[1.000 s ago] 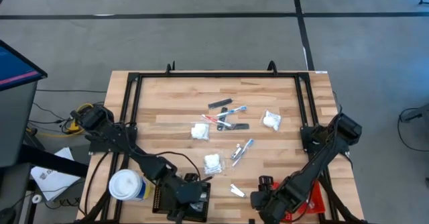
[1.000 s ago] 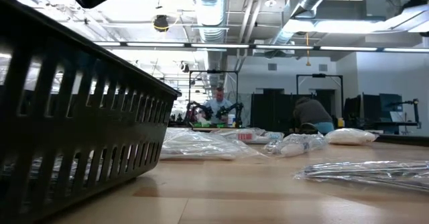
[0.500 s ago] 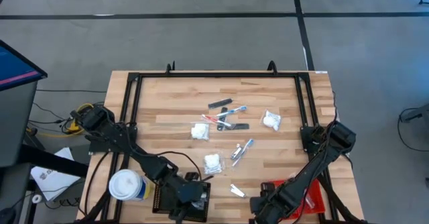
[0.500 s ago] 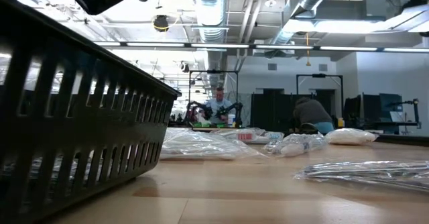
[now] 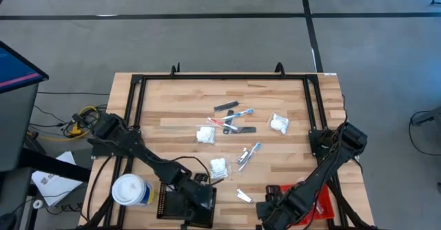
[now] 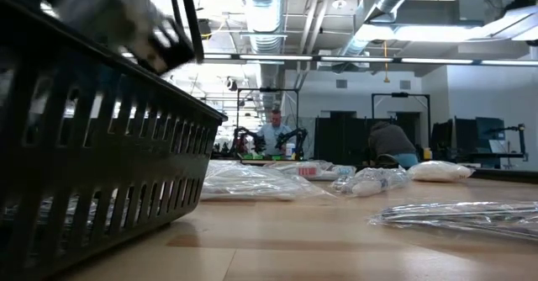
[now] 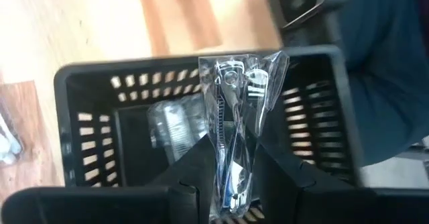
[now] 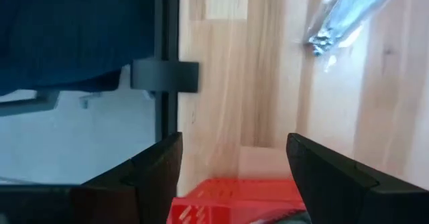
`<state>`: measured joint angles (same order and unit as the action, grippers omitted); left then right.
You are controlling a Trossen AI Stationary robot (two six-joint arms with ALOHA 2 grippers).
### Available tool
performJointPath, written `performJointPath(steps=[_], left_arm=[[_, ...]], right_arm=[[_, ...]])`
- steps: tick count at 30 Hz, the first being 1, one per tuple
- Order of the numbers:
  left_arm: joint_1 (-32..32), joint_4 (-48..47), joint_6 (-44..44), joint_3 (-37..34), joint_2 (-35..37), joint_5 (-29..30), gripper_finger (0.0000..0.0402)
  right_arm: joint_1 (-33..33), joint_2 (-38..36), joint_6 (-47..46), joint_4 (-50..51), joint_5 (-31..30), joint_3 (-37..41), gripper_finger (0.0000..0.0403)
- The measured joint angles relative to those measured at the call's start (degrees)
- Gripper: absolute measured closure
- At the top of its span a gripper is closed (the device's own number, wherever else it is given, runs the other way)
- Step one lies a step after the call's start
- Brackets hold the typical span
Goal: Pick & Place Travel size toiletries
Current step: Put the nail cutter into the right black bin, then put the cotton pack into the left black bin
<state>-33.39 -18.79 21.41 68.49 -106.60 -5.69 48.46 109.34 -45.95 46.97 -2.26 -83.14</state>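
Observation:
The toiletries lie scattered on the wooden table: white puffy packets [image 5: 205,135] [image 5: 278,124] [image 5: 218,166], thin blue, red and white sticks [image 5: 234,117], a dark grey bar [image 5: 226,107] and a silvery sachet [image 5: 243,195]. My left gripper [image 5: 196,201] [image 7: 231,184] hangs over the black ribbed tray [image 5: 172,204] [image 7: 87,110], shut on a clear-wrapped stick [image 7: 238,110]. A clear packet [image 7: 173,127] lies inside that tray. My right gripper [image 5: 270,211] [image 8: 234,177] is open and touches nothing, at the red tray [image 5: 318,204] [image 8: 228,200] near the table's near edge. My left gripper pinches the clear-wrapped stick by its lower end [image 7: 231,174] between the two fingers [image 7: 182,177]. The stick runs out along and beyond the fingers. It is lifted clear, above the black tray's opening.
A large white-topped round canister [image 5: 129,190] stands left of the black tray. A black frame [image 5: 227,77] runs round the table. In the low view the black tray's wall [image 6: 92,172] fills the left side, with wrapped packets [image 6: 252,182] [image 6: 471,215] beyond. People stand far back in the room.
My left gripper, still shut on the wrapped stick, has come down toward the black tray; in the low view it has dropped from the top edge and shows blurred. My right gripper has drawn slightly toward the table's near edge.

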Motion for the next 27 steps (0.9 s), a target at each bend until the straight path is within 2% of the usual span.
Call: performJointPath(steps=[5, 14, 18, 21, 24, 27], left_arm=[[-0.3, -0.4, -0.4, 0.0, -0.9, 1.6, 0.0298], [-1.2, -1.2, -1.7, 1.0, -0.5, 5.1, 0.0203], [-1.2, -2.2, -1.8, 2.4, 1.9, 8.1, 0.0187], [-1.2, -2.8, -3.1, 2.4, 4.9, 12.9, 0.0194], [-1.0, -3.3, -6.8, 2.4, 8.1, 20.2, 0.0209], [-0.2, -2.9, -10.2, 2.4, 10.2, 25.7, 0.0225]], right_arm=[[0.3, 0.0, 1.9, 1.8, -2.9, -1.9, 0.0143], [0.3, 0.0, 3.2, 1.9, -6.6, -2.0, 0.0143], [0.3, -0.2, 4.7, 1.8, -9.5, -2.1, 0.0143], [0.3, -1.4, 6.9, 1.6, -14.7, -2.4, 0.0143], [1.1, -3.3, 10.0, 1.7, -24.2, -2.3, 0.0143], [2.2, -5.8, 12.5, 1.7, -36.2, -2.0, 0.0143]])
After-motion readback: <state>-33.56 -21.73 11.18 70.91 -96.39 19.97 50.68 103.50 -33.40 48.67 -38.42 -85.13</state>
